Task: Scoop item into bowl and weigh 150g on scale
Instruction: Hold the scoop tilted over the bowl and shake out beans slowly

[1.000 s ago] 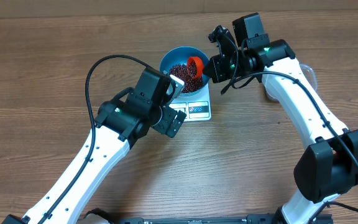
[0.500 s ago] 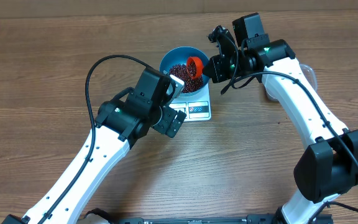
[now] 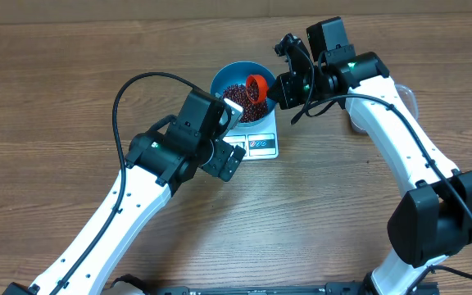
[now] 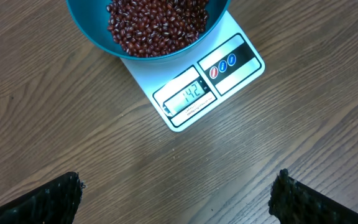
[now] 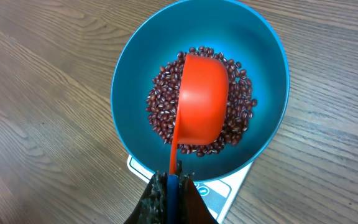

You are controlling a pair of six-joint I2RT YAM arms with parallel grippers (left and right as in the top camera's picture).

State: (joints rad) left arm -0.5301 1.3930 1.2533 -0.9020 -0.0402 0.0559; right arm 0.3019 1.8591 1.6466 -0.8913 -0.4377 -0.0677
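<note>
Overhead: the deep round blue bowl (image 3: 220, 76), holding small dark red-brown beans (image 3: 240, 98), stands on the flat white rectangular scale (image 3: 262, 145). Left wrist: the left gripper (image 4: 179, 202) is released, fingers spread and empty; the scale display at 12 o'clock reads 142. Right wrist: the right gripper (image 5: 173, 186) is clenched on the handle of the orange plastic scoop (image 5: 201, 102), whose cup is over the beans at 12 o'clock.
</note>
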